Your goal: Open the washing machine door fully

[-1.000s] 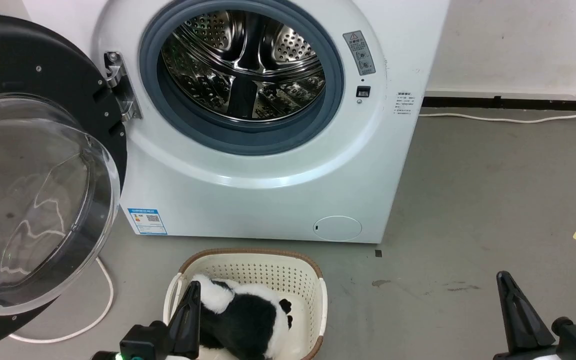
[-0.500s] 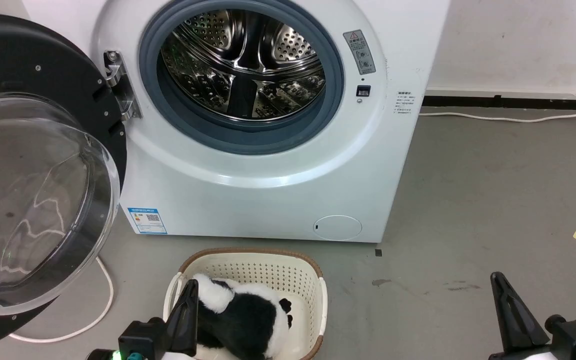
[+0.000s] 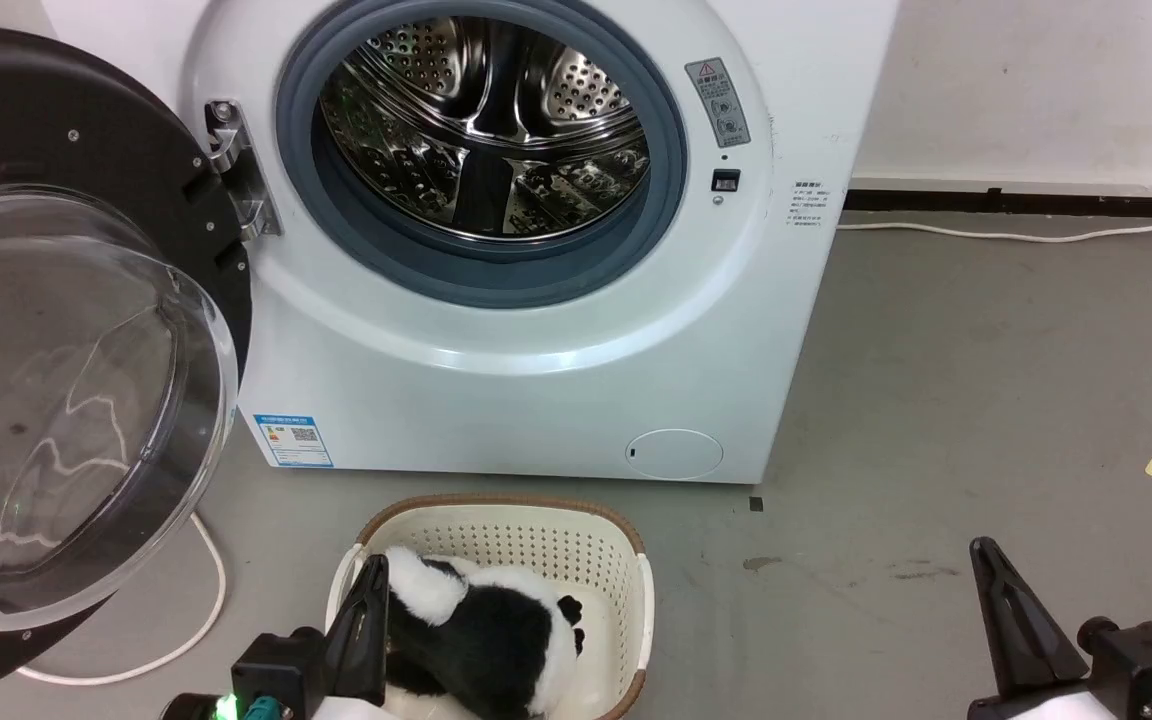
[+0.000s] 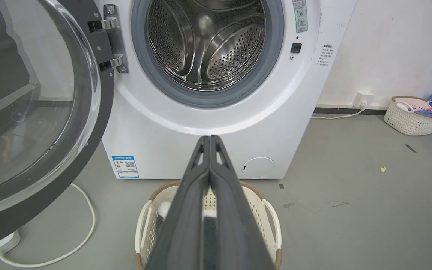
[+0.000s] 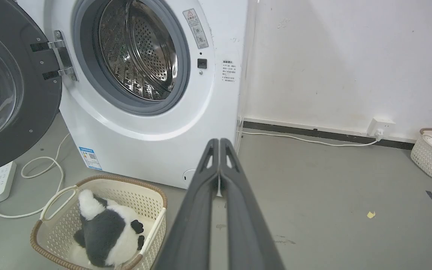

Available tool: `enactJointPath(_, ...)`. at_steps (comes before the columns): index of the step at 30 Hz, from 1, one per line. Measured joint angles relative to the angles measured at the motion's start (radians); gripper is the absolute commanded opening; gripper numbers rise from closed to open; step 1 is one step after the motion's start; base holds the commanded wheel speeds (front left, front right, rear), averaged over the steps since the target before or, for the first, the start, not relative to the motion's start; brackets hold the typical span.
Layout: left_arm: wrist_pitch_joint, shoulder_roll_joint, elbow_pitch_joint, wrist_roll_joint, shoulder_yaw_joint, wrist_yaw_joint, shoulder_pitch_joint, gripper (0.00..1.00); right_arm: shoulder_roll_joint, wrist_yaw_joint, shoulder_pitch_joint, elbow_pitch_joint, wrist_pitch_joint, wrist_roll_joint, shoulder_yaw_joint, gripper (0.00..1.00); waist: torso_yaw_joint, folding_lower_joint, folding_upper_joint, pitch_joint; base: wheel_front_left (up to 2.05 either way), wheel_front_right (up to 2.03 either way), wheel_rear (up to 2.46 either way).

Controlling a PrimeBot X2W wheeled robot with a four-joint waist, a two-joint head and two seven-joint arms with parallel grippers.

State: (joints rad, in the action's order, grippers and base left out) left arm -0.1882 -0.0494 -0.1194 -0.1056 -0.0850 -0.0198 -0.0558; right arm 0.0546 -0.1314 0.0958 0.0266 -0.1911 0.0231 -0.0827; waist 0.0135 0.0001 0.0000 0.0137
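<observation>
Both clenched, fingertips pressed together: left end effector (image 4: 209,139) low above a cream basket (image 3: 536,545) holding a black-and-white plush toy (image 3: 496,630), right end effector (image 5: 219,141) over grey floor (image 3: 936,400). Swung wide at the washing machine's (image 3: 536,400) left, apart from both: the washing machine door (image 3: 66,400). Directly before the drum (image 3: 486,130), that basket; beneath the door, a white cable (image 3: 211,590).

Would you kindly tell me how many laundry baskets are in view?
2: one basket before the washing machine, holding a plush panda; a second basket beside the wall.
</observation>
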Motion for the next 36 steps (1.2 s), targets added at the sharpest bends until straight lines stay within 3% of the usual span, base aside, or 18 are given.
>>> enactJointPath(36, 0.075, 0.0, 0.048, 0.039, 0.033, 0.008, 0.018, 0.0, 0.0, 0.0, -0.025, -0.007, 0.077, -0.006, 0.033, 0.0, -0.006, 0.0, 0.0, -0.006, 0.0, 0.0, 0.0)
